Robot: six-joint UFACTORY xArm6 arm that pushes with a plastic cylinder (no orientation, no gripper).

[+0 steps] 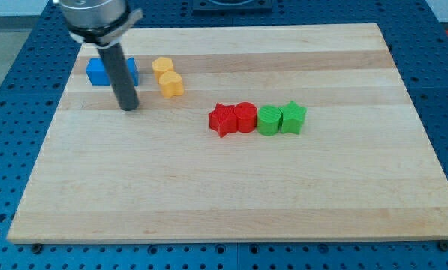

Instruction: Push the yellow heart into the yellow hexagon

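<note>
Two yellow blocks sit at the board's upper left, touching each other. The upper one (pixel 162 66) looks like the yellow hexagon; the lower one (pixel 171 84) looks like the yellow heart, though the shapes are hard to make out. My tip (pixel 128 106) rests on the board to the left of and slightly below the yellow pair, about a block's width from the lower one. The dark rod rises from it to the arm's head at the view's top left.
Blue blocks (pixel 98 71) lie behind the rod at the upper left, partly hidden by it. Mid-board, a row stands touching: a red star (pixel 223 119), a red cylinder (pixel 245 117), a green cylinder (pixel 269 120) and a green star (pixel 293 117).
</note>
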